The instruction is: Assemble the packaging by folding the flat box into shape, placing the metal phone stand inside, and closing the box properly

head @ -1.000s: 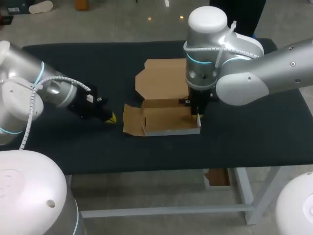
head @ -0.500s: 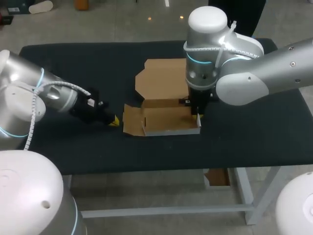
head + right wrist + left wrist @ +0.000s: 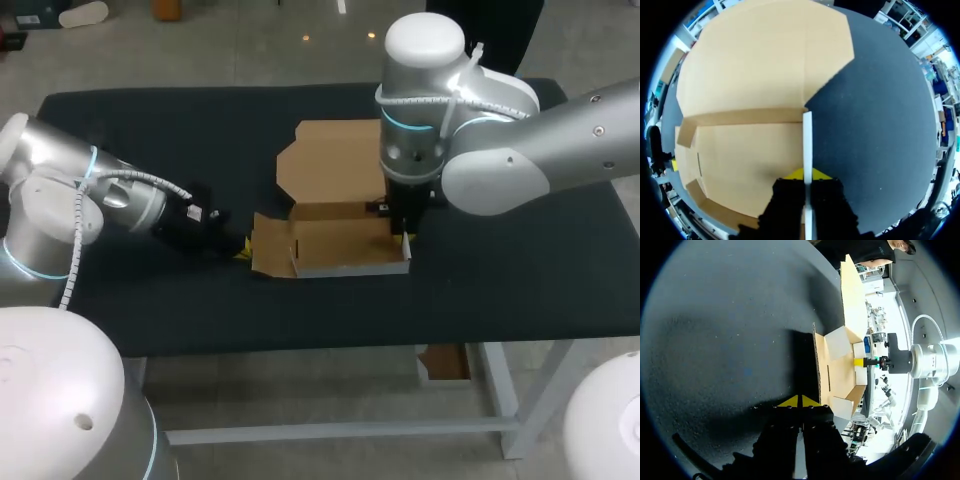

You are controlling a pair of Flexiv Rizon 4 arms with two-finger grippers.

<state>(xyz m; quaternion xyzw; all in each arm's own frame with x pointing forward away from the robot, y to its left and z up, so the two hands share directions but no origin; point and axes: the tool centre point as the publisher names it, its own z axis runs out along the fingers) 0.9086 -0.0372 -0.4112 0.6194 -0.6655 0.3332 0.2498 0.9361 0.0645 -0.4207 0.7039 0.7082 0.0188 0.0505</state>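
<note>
The brown cardboard box (image 3: 340, 243) lies half folded at the table's middle, its lid (image 3: 330, 158) flat behind it and its left flap (image 3: 268, 245) spread outward. My right gripper (image 3: 404, 237) stands over the box's right side wall. In the right wrist view that gripper (image 3: 806, 174) is shut on the wall's white edge (image 3: 807, 135), holding it upright. My left gripper (image 3: 243, 250) is low on the cloth just left of the left flap. In the left wrist view it (image 3: 799, 401) is shut and empty, with the box (image 3: 840, 370) right ahead. No phone stand shows.
A black cloth (image 3: 150, 140) covers the table. Bare cloth lies to the left and right of the box and along the front edge.
My left gripper has slid to the right along the cloth, up to the box's left flap. The right arm and the box have not moved.
</note>
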